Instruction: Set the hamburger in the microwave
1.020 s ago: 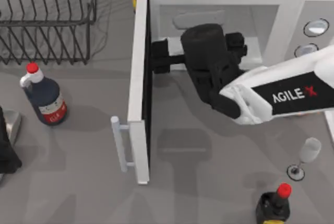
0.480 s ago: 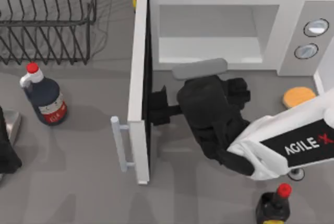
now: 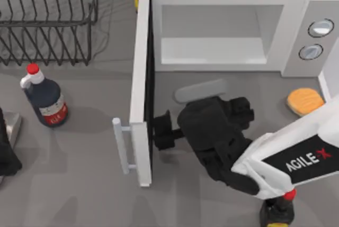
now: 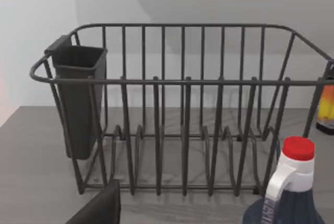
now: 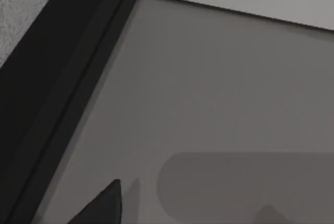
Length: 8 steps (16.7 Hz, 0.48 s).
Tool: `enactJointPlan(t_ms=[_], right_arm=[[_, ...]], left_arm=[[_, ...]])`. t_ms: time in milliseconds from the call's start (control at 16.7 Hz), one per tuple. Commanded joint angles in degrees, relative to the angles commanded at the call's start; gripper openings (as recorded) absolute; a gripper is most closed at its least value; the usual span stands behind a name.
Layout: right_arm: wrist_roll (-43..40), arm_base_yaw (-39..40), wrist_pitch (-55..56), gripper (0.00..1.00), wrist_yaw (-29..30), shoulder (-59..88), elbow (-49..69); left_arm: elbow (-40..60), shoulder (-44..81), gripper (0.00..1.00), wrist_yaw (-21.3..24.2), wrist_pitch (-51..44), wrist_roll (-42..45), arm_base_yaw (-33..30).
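Hovering beside the microwave (image 3: 233, 5) door's inner face, right gripper (image 3: 161, 132): opening cannot be told. Hamburger (image 3: 305, 101) rests on bench (image 3: 79, 184) at three o'clock.

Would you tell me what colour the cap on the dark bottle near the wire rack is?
Red; the bottle shows its cap best in the top view, on the table's left.

I'm working over a rendered kitchen counter (image 3: 79, 184): a microwave (image 3: 228, 5) at its far edge, a wire dish rack (image 3: 47, 20) in the far left corner, bottles (image 3: 45, 97) around.
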Motion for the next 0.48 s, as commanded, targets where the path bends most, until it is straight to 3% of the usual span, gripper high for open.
enactJointPlan(t_ms=[480], right_arm=[[-0.1, 0.0, -1.8, 1.0, 0.6, -5.3, 3.6]], left_arm=[[0.0, 0.0, 1.0, 0.0, 0.0, 0.0, 0.0]])
